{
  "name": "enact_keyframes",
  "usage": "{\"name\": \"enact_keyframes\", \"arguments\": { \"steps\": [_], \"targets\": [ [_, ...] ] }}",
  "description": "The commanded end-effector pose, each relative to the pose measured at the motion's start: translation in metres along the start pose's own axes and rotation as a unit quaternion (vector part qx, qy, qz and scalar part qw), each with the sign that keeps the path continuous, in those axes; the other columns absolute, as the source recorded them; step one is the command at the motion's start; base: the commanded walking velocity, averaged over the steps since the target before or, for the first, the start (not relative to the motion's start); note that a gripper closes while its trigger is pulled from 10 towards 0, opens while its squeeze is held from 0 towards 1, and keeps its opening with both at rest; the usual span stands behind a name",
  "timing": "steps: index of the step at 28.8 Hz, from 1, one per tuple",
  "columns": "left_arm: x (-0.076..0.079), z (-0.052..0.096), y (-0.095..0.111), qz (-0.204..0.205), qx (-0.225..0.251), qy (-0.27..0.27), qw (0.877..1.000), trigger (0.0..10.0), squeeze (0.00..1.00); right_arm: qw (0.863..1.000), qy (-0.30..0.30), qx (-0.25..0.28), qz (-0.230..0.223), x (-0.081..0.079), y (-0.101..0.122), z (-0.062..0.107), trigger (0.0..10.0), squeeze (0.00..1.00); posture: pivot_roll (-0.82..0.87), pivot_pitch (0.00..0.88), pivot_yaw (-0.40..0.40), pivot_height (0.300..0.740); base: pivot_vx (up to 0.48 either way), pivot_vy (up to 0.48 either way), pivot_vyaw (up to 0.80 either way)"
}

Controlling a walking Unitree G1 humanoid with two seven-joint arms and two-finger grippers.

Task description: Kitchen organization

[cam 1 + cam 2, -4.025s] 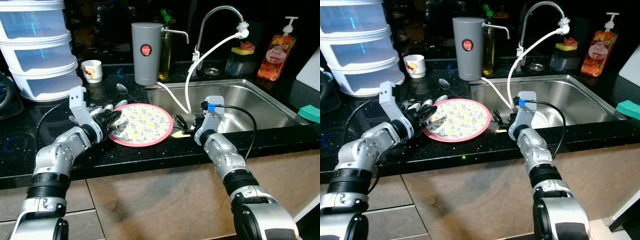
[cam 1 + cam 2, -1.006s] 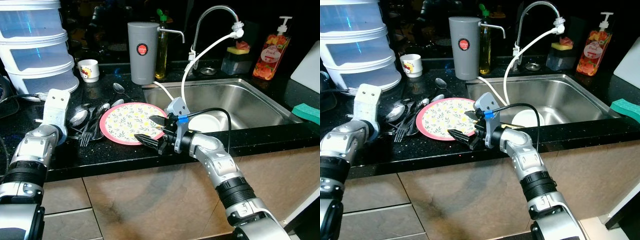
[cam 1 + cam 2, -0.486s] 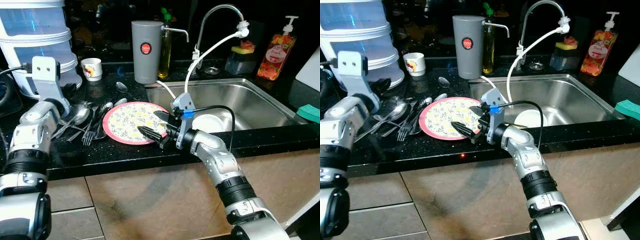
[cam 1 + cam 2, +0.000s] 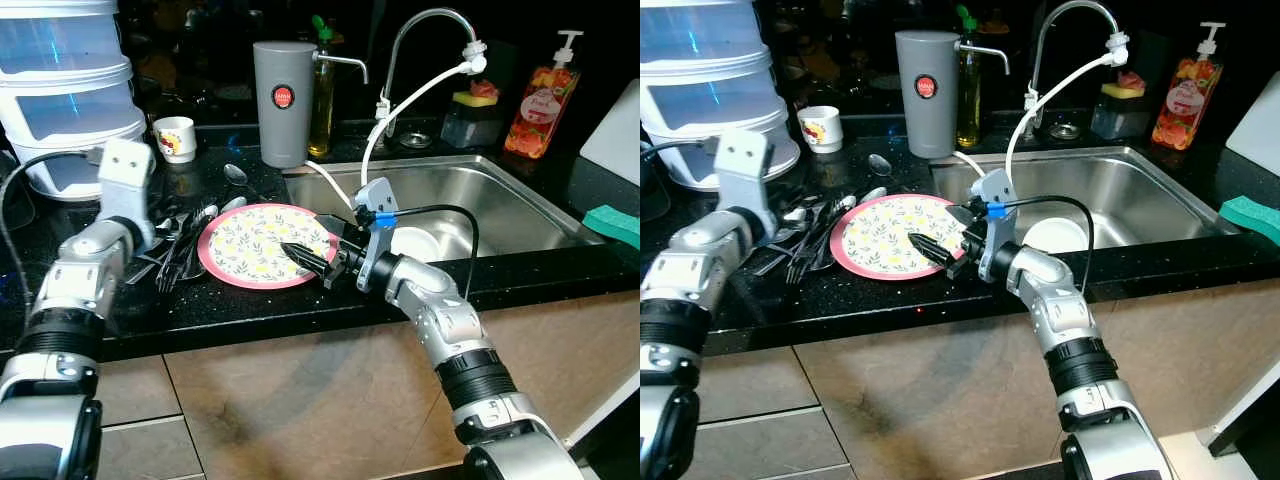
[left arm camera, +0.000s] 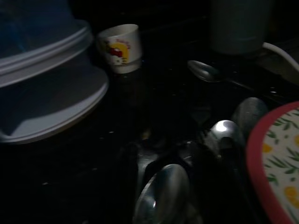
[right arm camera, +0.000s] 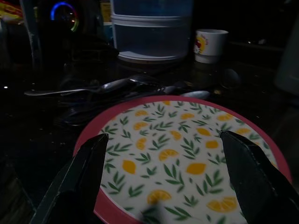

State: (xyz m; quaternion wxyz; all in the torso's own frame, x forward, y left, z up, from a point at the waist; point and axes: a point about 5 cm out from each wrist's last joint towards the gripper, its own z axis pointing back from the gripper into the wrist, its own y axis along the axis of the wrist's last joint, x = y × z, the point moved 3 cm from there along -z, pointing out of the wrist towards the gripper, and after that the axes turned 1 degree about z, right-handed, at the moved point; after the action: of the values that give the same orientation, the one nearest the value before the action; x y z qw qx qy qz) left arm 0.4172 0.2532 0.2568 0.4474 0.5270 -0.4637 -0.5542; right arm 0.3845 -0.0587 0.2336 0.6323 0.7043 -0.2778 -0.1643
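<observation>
Plate [image 4: 261, 243], round, flat on black table [image 4: 250, 310] left of sink [image 4: 500, 200]. We see right tool [image 4: 306, 246] spread wide over its right rim. Left tool [image 5: 159, 186] above cutlery [image 4: 180, 245]; grip unclear to us.

Right tool [image 4: 313, 254] now over plate [image 4: 245, 240]

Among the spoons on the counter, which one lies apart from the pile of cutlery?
The single spoon behind the plate, near the grey canister. The other spoons lie in the cutlery pile left of the plate.
</observation>
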Motion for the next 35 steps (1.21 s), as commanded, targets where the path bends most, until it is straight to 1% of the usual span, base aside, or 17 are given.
{"name": "enact_keyframes", "arguments": {
  "steps": [1, 2, 5, 6, 8, 9, 10, 14, 16, 17, 21, 23, 26, 27, 31, 32, 35],
  "targets": [
    [-0.007, 0.001, -0.001, -0.016, -0.016, 0.013, 1.000, 10.0, 1.00, 1.000, 0.011, 0.003, -0.001, -0.004, 0.002, -0.001, 10.0, 0.00, 0.09, 0.053, -0.016, 0.740, 0.000, 0.000, 0.00],
    [-0.016, 0.004, -0.006, -0.040, -0.040, 0.039, 0.998, 10.0, 1.00, 1.000, 0.016, 0.001, -0.001, -0.006, 0.001, -0.001, 10.0, 0.00, 0.09, 0.053, -0.016, 0.740, 0.000, 0.000, 0.00],
    [-0.021, 0.005, -0.009, -0.046, -0.053, 0.051, 0.996, 10.0, 1.00, 1.000, 0.018, 0.000, -0.001, -0.007, 0.000, -0.001, 10.0, 0.00, 0.09, 0.052, -0.017, 0.740, 0.000, 0.000, 0.00],
    [-0.025, 0.006, -0.015, -0.035, -0.075, 0.055, 0.995, 10.0, 1.00, 1.000, 0.023, -0.002, 0.000, -0.008, 0.000, -0.001, 10.0, 0.00, 0.09, 0.054, -0.018, 0.740, 0.000, 0.000, 0.00],
    [-0.025, 0.006, -0.015, -0.035, -0.075, 0.055, 0.995, 10.0, 1.00, 1.000, 0.023, -0.002, 0.000, -0.008, 0.000, -0.001, 10.0, 0.00, 0.09, 0.054, -0.018, 0.740, 0.000, 0.000, 0.00],
    [-0.025, 0.006, -0.024, -0.015, -0.101, 0.041, 0.994, 10.0, 1.00, 1.000, 0.029, -0.006, 0.002, -0.009, 0.000, -0.001, 10.0, 0.00, 0.09, 0.053, -0.020, 0.740, 0.000, 0.000, 0.00],
    [-0.025, 0.007, -0.029, -0.008, -0.111, 0.036, 0.993, 10.0, 1.00, 0.999, 0.032, -0.009, 0.005, -0.010, -0.001, -0.002, 10.0, 0.00, 0.09, 0.053, -0.020, 0.740, 0.000, 0.000, 0.00],
    [-0.026, 0.007, -0.037, 0.011, -0.130, 0.034, 0.991, 10.0, 1.00, 0.999, 0.038, -0.013, 0.009, -0.012, -0.001, -0.002, 10.0, 0.00, 0.09, 0.057, -0.022, 0.740, 0.000, 0.000, 0.00],
    [-0.022, 0.008, -0.046, 0.025, -0.153, 0.014, 0.988, 10.0, 1.00, 0.999, 0.044, -0.016, 0.011, -0.014, -0.002, -0.002, 10.0, 0.00, 0.09, 0.057, -0.022, 0.740, 0.000, 0.000, 0.00],
    [-0.019, 0.009, -0.052, 0.024, -0.171, -0.002, 0.985, 10.0, 0.00, 0.999, 0.048, -0.018, 0.013, -0.016, -0.002, -0.003, 10.0, 0.00, 0.09, 0.059, -0.024, 0.740, 0.000, 0.000, 0.00],
    [-0.018, 0.010, -0.059, 0.018, -0.190, -0.012, 0.982, 10.0, 0.00, 0.998, 0.053, -0.021, 0.016, -0.018, -0.003, -0.003, 10.0, 0.00, 0.08, 0.059, -0.023, 0.740, 0.000, 0.000, 0.00],
    [-0.020, 0.012, -0.065, 0.002, -0.214, -0.020, 0.977, 10.0, 0.00, 0.998, 0.056, -0.022, 0.016, -0.019, -0.003, -0.003, 10.0, 0.00, 0.08, 0.060, -0.023, 0.740, 0.000, 0.000, 0.00],
    [-0.022, 0.013, -0.068, -0.007, -0.225, -0.020, 0.974, 10.0, 0.00, 0.998, 0.058, -0.023, 0.015, -0.019, -0.003, -0.003, 10.0, 0.00, 0.08, 0.060, -0.023, 0.740, 0.000, 0.000, 0.00],
    [-0.023, 0.014, -0.071, -0.019, -0.237, -0.021, 0.971, 10.0, 0.00, 0.998, 0.058, -0.023, 0.015, -0.019, -0.003, -0.003, 10.0, 0.00, 0.08, 0.060, -0.022, 0.740, 0.000, 0.000, 0.00],
    [-0.025, 0.015, -0.073, -0.027, -0.245, -0.022, 0.969, 10.0, 0.00, 0.998, 0.059, -0.024, 0.014, -0.020, -0.003, -0.003, 10.0, 0.00, 0.08, 0.061, -0.022, 0.740, 0.000, 0.000, 0.00],
    [-0.025, 0.016, -0.075, -0.032, -0.250, -0.025, 0.967, 0.0, 0.00, 0.998, 0.059, -0.024, 0.013, -0.020, -0.004, -0.002, 10.0, 0.00, 0.08, 0.064, -0.022, 0.740, 0.000, 0.000, 0.00],
    [-0.025, 0.016, -0.076, -0.035, -0.253, -0.026, 0.966, 0.0, 0.00, 0.998, 0.058, -0.025, 0.011, -0.020, -0.004, -0.002, 10.0, 0.00, 0.08, 0.063, -0.022, 0.740, 0.000, 0.000, 0.00]
  ]
}}
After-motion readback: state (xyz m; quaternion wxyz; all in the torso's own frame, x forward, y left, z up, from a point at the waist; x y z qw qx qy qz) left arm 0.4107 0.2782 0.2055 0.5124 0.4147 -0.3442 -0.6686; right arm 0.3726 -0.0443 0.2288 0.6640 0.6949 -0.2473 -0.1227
